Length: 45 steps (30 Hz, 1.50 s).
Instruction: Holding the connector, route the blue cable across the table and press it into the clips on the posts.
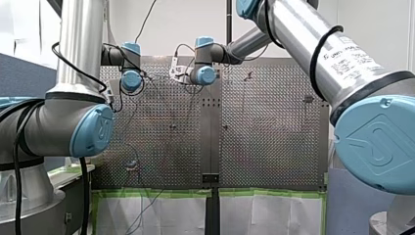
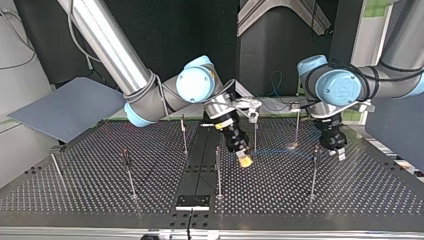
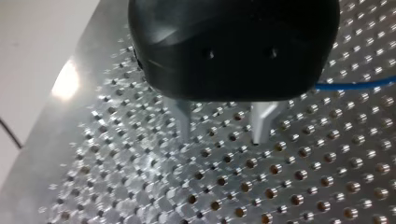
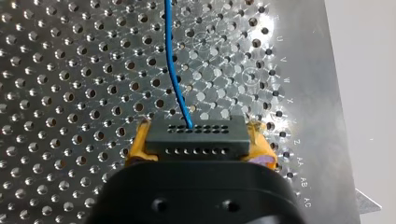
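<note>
Right jaws clamp the connector (image 4: 195, 138); blue cable (image 4: 171, 70) runs ahead, perhaps slack.

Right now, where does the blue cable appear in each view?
Front view: not discernible.
Top view: blue cable runs from my right gripper toward my left gripper.
Left wrist view: blue cable beside my left gripper.
Right wrist view: blue cable leaves the connector.
Shared landmark: perforated table.

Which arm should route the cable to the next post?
Right. My right gripper is shut on the connector, the cable running out ahead of it. My left gripper is open and empty over the table, with the cable only beside it.
</note>
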Each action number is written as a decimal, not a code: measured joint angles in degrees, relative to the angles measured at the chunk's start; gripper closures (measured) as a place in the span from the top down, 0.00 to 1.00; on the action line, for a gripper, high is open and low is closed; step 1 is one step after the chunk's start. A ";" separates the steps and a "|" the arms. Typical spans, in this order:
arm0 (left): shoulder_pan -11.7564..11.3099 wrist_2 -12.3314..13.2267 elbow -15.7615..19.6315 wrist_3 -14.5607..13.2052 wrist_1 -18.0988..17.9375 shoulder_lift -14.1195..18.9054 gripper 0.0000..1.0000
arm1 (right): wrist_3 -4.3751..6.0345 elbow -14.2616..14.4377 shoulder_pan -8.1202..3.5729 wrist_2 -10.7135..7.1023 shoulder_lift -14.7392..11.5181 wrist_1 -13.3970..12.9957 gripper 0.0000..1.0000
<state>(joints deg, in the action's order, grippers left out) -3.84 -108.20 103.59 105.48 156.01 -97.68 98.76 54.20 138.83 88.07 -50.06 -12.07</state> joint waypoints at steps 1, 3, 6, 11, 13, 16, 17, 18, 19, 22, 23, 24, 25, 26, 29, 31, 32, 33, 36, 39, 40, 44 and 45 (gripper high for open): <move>0.03 0.06 0.01 -0.29 0.44 0.00 1.00 | -0.05 0.00 0.00 0.10 -0.01 0.10 0.00; 0.20 -0.25 0.02 -1.11 1.39 0.00 1.00 | -0.18 0.00 0.00 0.24 -0.03 0.20 0.00; 0.69 -1.30 0.03 -2.23 2.98 0.06 1.00 | -0.39 0.00 0.00 0.59 -0.06 0.43 0.00; 1.20 -0.66 0.97 -2.04 5.39 1.08 1.00 | -0.91 0.00 0.00 1.21 -0.11 1.27 0.00; 1.24 0.16 1.77 -1.42 6.39 1.91 1.00 | -1.06 0.00 0.00 1.41 -0.14 1.50 0.00; 1.11 1.54 3.16 -0.18 7.40 3.29 1.00 | -1.15 -0.04 0.01 1.54 -0.18 1.64 0.00; 1.08 2.00 3.61 0.27 7.40 3.74 1.00 | -1.16 -0.06 0.03 1.56 -0.20 1.65 0.00; 1.04 2.59 4.20 0.86 7.31 4.35 1.00 | -1.17 -0.07 0.05 1.56 -0.22 1.66 0.00; 1.03 3.02 4.64 1.27 7.29 4.78 1.00 | -1.18 -0.07 0.09 1.58 -0.24 1.69 0.00; 1.17 4.40 6.02 2.66 7.82 6.17 1.00 | -1.18 -0.07 0.23 1.58 -0.33 1.95 0.00; 1.20 4.83 6.46 3.08 8.10 6.59 1.00 | -1.18 -0.07 0.27 1.59 -0.36 2.08 0.00; 1.24 5.34 7.03 3.65 8.40 7.16 1.00 | -1.18 -0.07 0.29 1.59 -0.38 2.19 0.00; 1.26 5.63 7.44 4.08 8.57 7.58 1.00 | -1.18 -0.07 0.31 1.59 -0.40 2.33 0.00; 1.26 5.83 7.87 4.50 8.70 8.02 1.00 | -1.19 -0.07 0.32 1.59 -0.41 2.40 0.00; 1.13 6.22 9.11 5.71 8.99 9.53 1.00 | -1.18 -0.06 0.34 1.59 -0.42 2.55 0.00; 1.07 6.32 9.63 6.15 9.23 10.62 1.00 | -1.19 -0.07 0.34 1.59 -0.43 2.60 0.00; 1.07 6.34 9.79 6.24 9.37 11.07 1.00 | -1.19 -0.07 0.35 1.59 -0.43 2.62 0.00; 1.08 6.36 9.94 6.29 9.58 11.61 1.00 | -1.18 -0.07 0.35 1.59 -0.43 2.63 0.00; 1.22 6.31 10.09 6.15 10.29 12.91 1.00 | -1.19 -0.08 0.36 1.59 -0.44 2.65 0.00; 1.34 6.47 10.13 5.91 10.80 14.54 1.00 | -1.18 -0.07 0.34 1.59 -0.44 2.97 0.00; 1.36 6.64 10.13 5.73 10.86 15.05 1.00 | -1.19 -0.05 0.30 1.59 -0.44 3.08 0.00; 1.49 8.01 10.14 4.48 11.02 17.12 1.00 | -1.19 -0.05 0.09 1.86 -0.44 3.29 0.00; 1.57 8.53 10.14 3.98 10.99 17.70 1.00 | -1.19 -0.05 0.04 2.01 -0.44 3.31 0.00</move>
<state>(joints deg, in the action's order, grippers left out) -2.27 -99.67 113.72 109.47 167.00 -79.98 97.57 54.15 138.86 90.08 -50.50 -8.75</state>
